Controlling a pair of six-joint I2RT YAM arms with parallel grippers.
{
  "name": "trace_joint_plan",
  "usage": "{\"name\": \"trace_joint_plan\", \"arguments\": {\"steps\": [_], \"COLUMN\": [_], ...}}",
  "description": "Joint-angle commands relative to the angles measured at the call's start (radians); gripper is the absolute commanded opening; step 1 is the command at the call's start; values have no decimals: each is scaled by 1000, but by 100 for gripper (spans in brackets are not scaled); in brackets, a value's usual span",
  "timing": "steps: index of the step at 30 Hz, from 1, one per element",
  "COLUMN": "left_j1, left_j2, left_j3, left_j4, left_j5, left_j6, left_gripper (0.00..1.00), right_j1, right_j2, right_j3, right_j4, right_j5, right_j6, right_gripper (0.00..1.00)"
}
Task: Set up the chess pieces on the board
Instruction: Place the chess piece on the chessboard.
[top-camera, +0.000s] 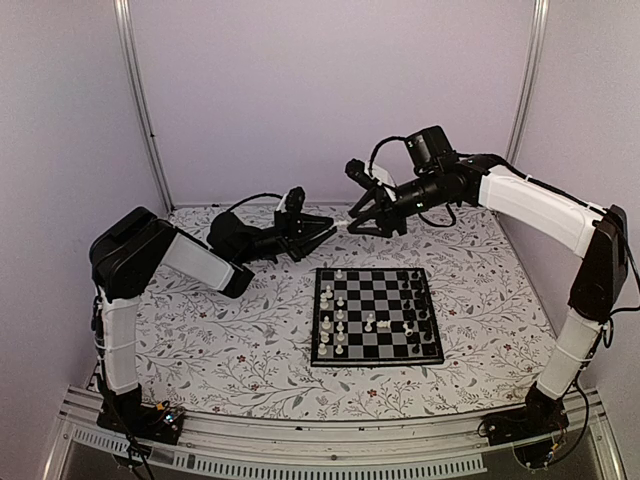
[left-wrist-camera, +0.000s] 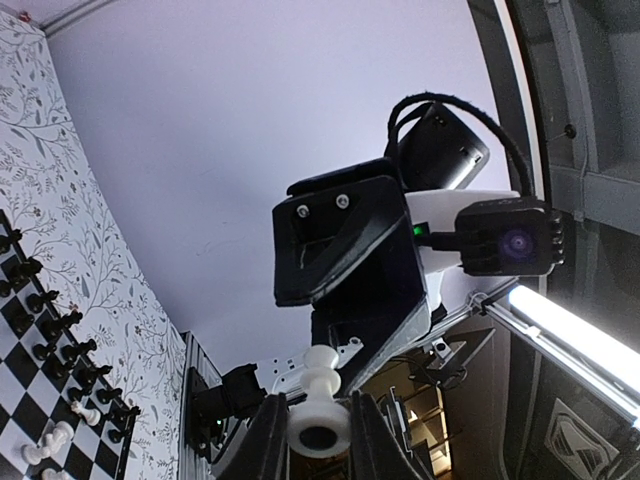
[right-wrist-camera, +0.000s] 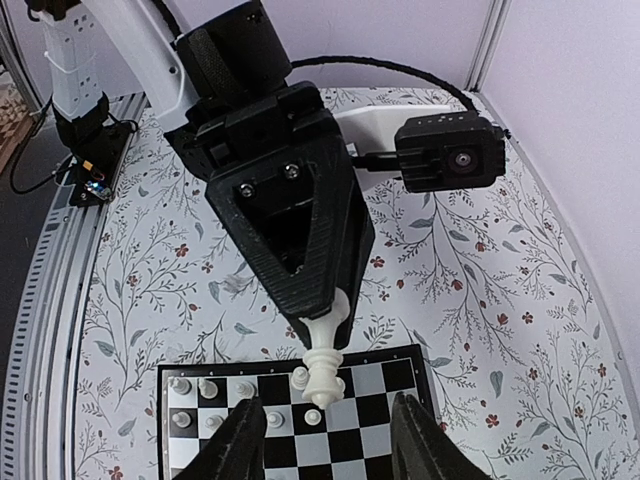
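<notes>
The board (top-camera: 372, 362) lies flat in the middle of the floral table. White chess pieces (top-camera: 335, 315) stand along its left columns, black ones (top-camera: 420, 310) along its right, and a few stand mid-board (top-camera: 375, 322). My left gripper (top-camera: 325, 232) hovers behind the board, shut on a white piece (left-wrist-camera: 320, 420) by its base. In the right wrist view that piece (right-wrist-camera: 325, 355) sticks out of the left gripper (right-wrist-camera: 325, 310) toward my right gripper (right-wrist-camera: 330, 445). The right gripper is about half open, its fingers apart on either side just short of the piece. In the top view the right gripper (top-camera: 362, 222) faces the left one closely.
The board also shows in the right wrist view (right-wrist-camera: 370, 378) and the left wrist view (left-wrist-camera: 20, 370). Both arms are raised above the table's far part, near the back wall. Metal frame posts (top-camera: 140, 100) stand at the back corners.
</notes>
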Motion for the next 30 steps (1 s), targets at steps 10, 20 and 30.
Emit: {"name": "trace_joint_plan", "arguments": {"steps": [10,20,30], "left_j1": [-5,-5,10], "left_j2": [-30,-30,-23], "left_j3": [8,4,-14], "left_j4": [312,312,298], "left_j5": [8,15,13], "left_j6": [0,-2,4], "left_gripper": [0,0,18], "right_j1": [0,1,0], "right_j2": [37,51,44], "right_j3": [-2,4,37], "right_j4": [45,55,39], "right_j5": [-107,-115,-71], "right_j6": [48,66,77], "right_gripper": [37,19,6]}}
